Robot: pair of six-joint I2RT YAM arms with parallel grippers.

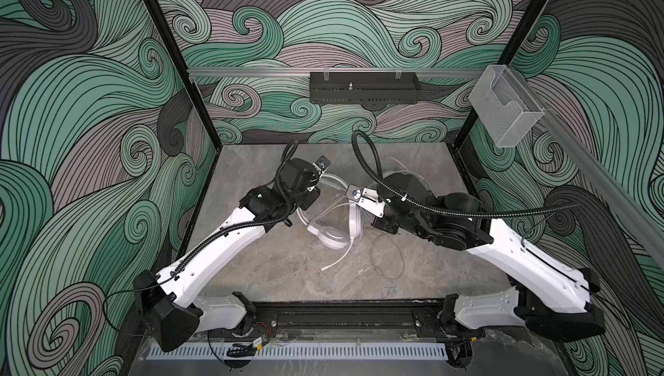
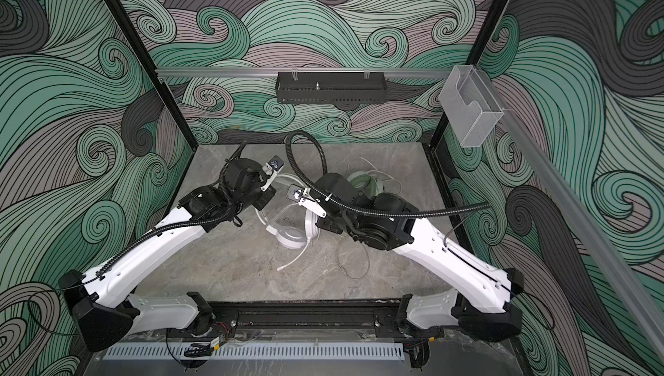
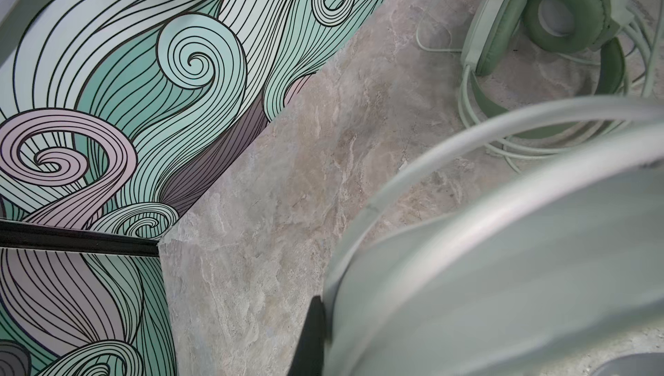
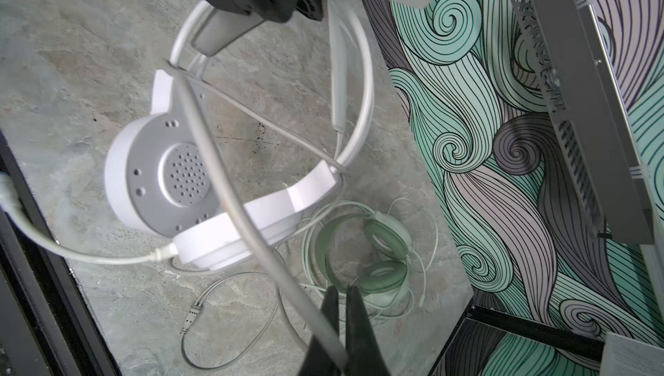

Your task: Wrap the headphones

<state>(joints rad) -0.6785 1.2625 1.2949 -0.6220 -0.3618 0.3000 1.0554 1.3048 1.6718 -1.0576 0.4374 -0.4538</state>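
Over the middle of the grey stone table [image 1: 273,270] hangs the white headset [image 1: 332,237], its earcups off the table and its headband arching upward. The left gripper [image 4: 308,6] is clamped on the top of that headband. In the left wrist view the band fills much of the frame, right beside one black finger [image 3: 312,334]. The right gripper [image 4: 342,291] is pinched narrow on the white cable [image 4: 230,191], which runs in a straight, taut line from the headset to the fingers, raised off the table. The mint green headset [image 4: 381,259] lies amid its own coiled cable toward the table's back right corner, apart from both grippers. A thin cable loop [image 1: 386,259] trails over the table's front half.
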